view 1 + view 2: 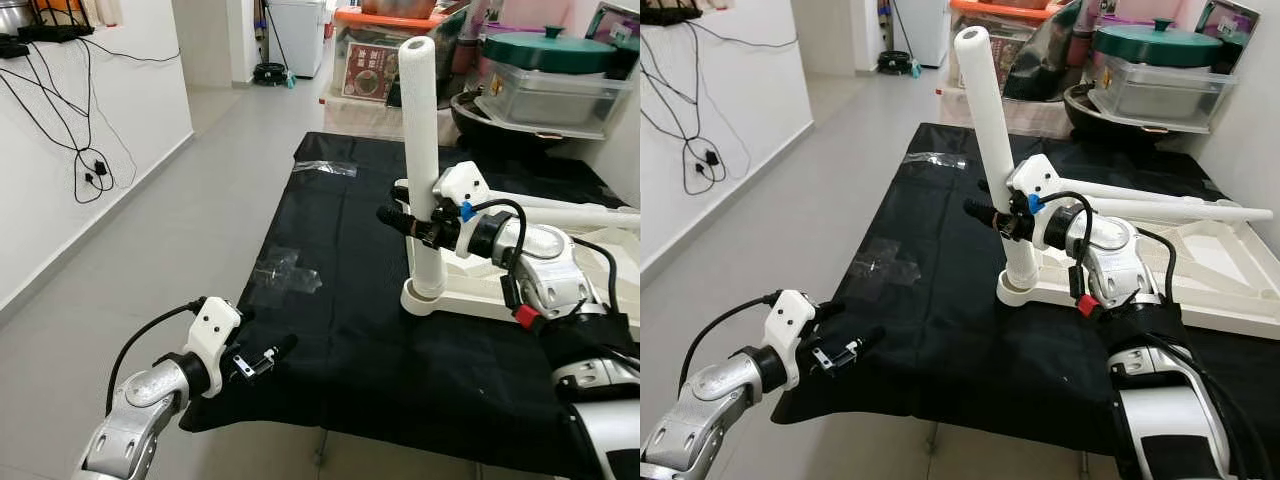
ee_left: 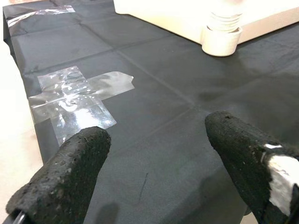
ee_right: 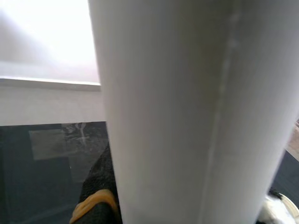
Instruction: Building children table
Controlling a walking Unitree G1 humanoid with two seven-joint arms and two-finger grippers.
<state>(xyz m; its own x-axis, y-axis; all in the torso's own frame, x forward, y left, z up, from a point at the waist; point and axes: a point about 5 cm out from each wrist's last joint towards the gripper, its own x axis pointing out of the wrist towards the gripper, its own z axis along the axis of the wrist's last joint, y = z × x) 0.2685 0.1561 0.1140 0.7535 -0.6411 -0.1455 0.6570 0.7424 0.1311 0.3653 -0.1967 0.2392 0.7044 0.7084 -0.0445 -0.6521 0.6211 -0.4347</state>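
Black cloth [image 1: 340, 350] covers the work table: right gripper [image 1: 425, 225] clamps an upright table leg [image 1: 421, 150] in the upturned tabletop's [image 1: 470, 295] corner socket (other legs unfitted); left gripper [image 1: 262, 362] spread wide, idle

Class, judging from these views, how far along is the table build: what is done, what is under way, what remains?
Done: the white tabletop lies upside down on the black cloth. In hand: the right gripper grips an upright leg seated in a corner socket. Left: another leg lies loose across the tabletop; the left gripper hovers open, holding nothing.
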